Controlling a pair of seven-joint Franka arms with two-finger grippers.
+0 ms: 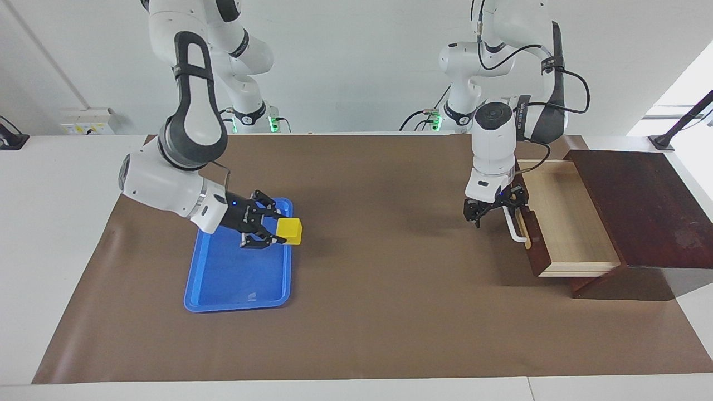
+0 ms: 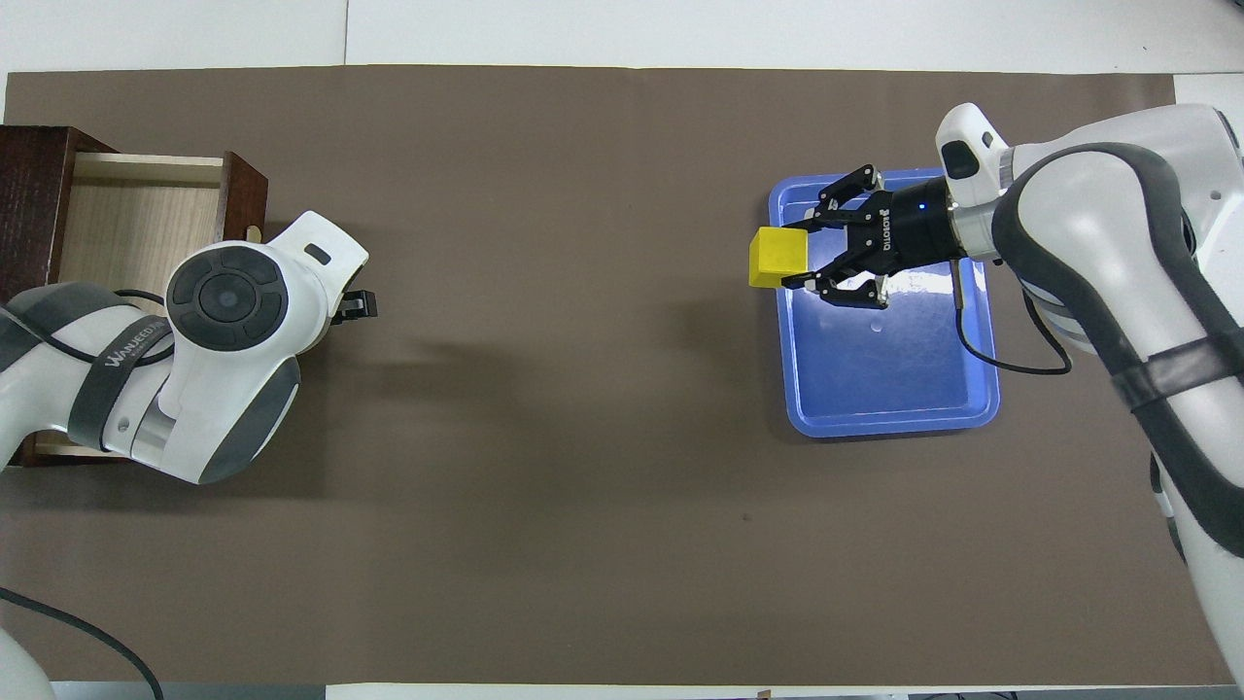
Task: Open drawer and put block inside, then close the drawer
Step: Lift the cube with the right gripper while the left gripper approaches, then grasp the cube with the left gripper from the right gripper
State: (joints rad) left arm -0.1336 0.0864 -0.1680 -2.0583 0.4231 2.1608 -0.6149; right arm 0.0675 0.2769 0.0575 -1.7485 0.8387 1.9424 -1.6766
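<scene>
The drawer stands pulled open out of its dark wooden box at the left arm's end of the table, its plywood interior bare; it also shows in the overhead view. My left gripper is open right in front of the drawer's white handle and holds nothing. In the overhead view the left arm hides most of it. My right gripper is shut on the yellow block and holds it well above the blue tray's rim. The block also shows in the overhead view, held by the right gripper.
The blue plastic tray lies on the brown mat at the right arm's end, with nothing lying in it; it also shows in the overhead view. White table border surrounds the mat.
</scene>
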